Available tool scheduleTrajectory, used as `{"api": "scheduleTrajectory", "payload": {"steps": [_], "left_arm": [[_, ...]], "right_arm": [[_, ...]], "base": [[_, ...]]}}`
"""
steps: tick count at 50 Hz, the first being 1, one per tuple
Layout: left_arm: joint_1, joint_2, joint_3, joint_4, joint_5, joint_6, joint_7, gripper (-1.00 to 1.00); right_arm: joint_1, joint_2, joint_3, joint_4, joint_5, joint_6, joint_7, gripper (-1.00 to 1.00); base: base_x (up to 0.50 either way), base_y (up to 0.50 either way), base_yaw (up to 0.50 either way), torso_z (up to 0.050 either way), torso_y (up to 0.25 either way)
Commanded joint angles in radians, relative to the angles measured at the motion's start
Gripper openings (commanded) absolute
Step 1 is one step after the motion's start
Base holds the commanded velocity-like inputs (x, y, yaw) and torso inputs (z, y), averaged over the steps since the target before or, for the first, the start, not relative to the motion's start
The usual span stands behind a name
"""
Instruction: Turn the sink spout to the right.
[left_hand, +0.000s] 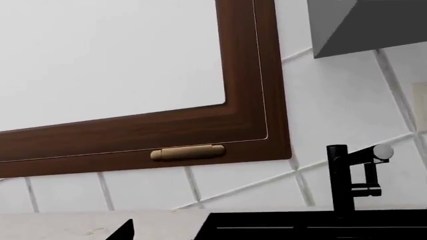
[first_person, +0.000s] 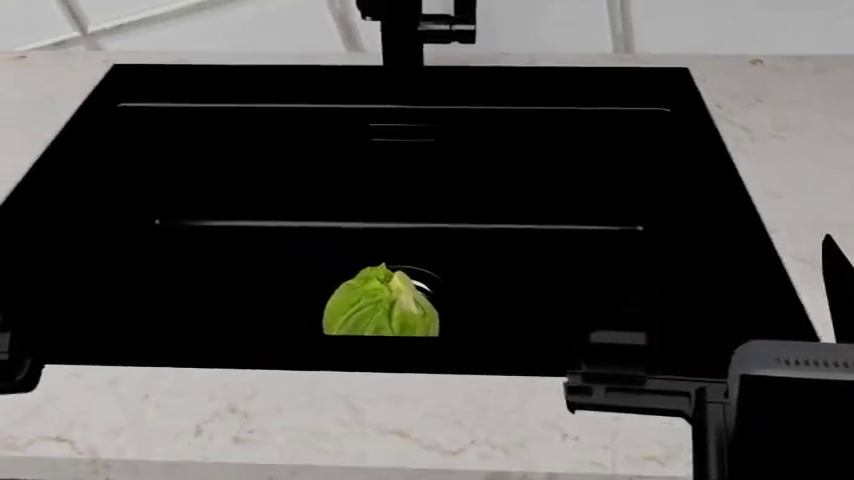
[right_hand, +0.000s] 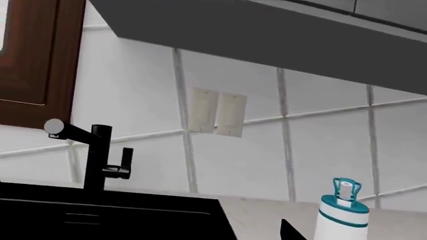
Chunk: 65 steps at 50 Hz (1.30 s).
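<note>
Clearly the sink spout (first_person: 404, 30) stood at the far rim of the sink (first_person: 747, 240), well beyond my right arm (first_person: 747, 400); I couldn't tell whether either arm's fingers were apart, so I judged a long reach came first.

Matte black sink spout (right_hand: 97, 157) upright behind black sink (first_person: 400, 170) — untouched

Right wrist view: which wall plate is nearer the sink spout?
The plate on the window frame side; the other plate sits toward the teal-capped bottle.
</note>
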Motion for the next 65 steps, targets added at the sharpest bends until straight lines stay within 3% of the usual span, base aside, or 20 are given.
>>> {"api": "scheduleTrajectory", "payload": {"steps": [1, 48, 65], "left_arm": [[0.009, -0.005, -0.004, 0.003, -0.007, 0.002, -0.001, 1.00], [-0.015, -0.016, 0.036, -0.005, -0.011, -0.013, -0.019, 1.00], [-0.001, -0.019, 0.028, -0.010, -0.021, 0.002, -0.021, 1.00]], "right_arm": [[-0.006, -0.004, 0.006, 0.004, 0.002, -0.023, 0.007, 1.00], [-0.033, 0.008, 0.017, 0.010, 0.024, -0.035, 0.015, 1.00], [-0.040, 0.008, 0.005, 0.021, 0.011, -0.036, 0.033, 1.00]], "base": [[0.43, 0.30, 0.00, 0.000, 0.000], [0.41, 0.04, 0.00, 0.000, 0.001], [0.07, 0.00, 0.00, 0.000, 0.001]]}}
